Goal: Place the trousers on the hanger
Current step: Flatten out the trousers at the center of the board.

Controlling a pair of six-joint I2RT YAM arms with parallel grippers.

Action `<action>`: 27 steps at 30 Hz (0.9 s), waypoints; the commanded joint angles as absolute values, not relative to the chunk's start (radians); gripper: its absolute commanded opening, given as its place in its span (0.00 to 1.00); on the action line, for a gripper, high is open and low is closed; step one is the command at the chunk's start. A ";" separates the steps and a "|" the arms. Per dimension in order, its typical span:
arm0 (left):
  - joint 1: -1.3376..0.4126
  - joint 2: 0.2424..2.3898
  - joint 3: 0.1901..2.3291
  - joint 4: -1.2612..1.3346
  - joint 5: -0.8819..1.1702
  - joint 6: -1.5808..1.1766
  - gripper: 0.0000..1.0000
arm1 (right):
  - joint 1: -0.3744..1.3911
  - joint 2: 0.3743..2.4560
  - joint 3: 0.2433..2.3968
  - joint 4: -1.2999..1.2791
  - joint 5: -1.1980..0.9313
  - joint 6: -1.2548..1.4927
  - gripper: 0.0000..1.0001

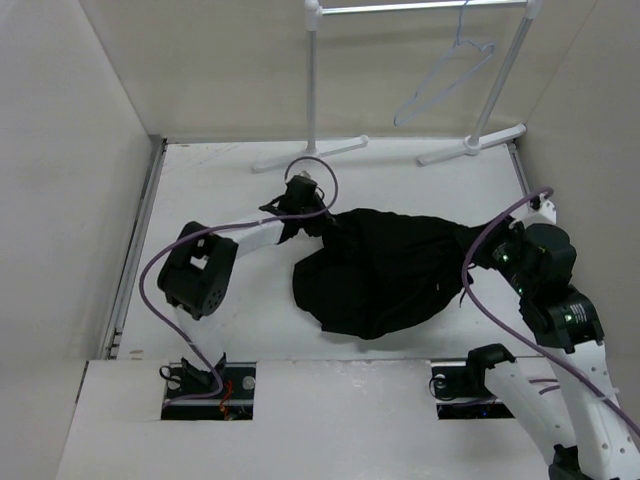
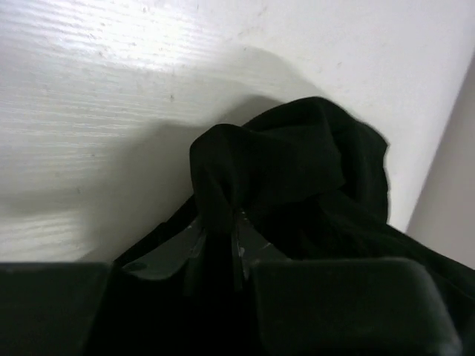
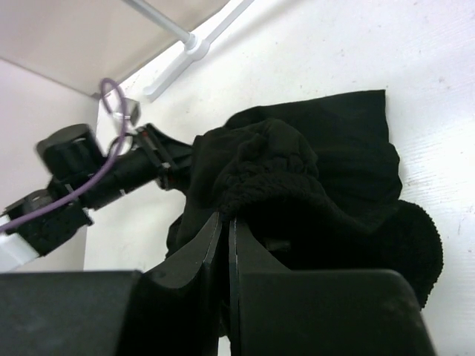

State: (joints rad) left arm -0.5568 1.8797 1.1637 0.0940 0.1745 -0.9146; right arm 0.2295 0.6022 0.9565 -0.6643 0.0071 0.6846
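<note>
The black trousers (image 1: 385, 270) lie bunched in the middle of the white table. My left gripper (image 1: 322, 225) is shut on a fold of the trousers at their left end; the wrist view shows the cloth (image 2: 282, 163) pinched between the jaws. My right gripper (image 1: 480, 250) is shut on the trousers' right end, with the gathered cloth (image 3: 274, 170) held between its jaws. The pale blue hanger (image 1: 443, 80) hangs from the rail at the back right, apart from both grippers.
A white rail stand has poles (image 1: 313, 75) and feet (image 1: 470, 146) at the back of the table. Walls enclose the table left, right and back. The left arm (image 3: 96, 178) shows in the right wrist view.
</note>
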 commanded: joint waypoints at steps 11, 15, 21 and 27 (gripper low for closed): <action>-0.107 1.169 1.444 -0.265 0.026 -0.836 0.09 | 0.337 0.727 1.348 -0.646 0.038 0.666 0.07; -0.111 1.146 1.511 -0.377 -0.015 -0.772 0.15 | 0.340 0.706 1.362 -0.693 0.044 0.667 0.07; -0.088 1.000 1.069 -0.445 -0.195 -0.804 0.25 | 0.294 0.638 1.042 -0.747 0.063 0.706 0.09; 0.065 1.025 0.816 -0.413 -0.100 -0.842 0.62 | 0.110 0.643 0.764 -0.736 0.071 0.747 0.10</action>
State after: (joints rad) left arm 0.0154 1.0626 0.8417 -0.4065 -0.1242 -0.8253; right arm 0.1642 0.6613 0.8062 -0.7322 0.0441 0.7200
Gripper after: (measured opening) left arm 0.604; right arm 0.117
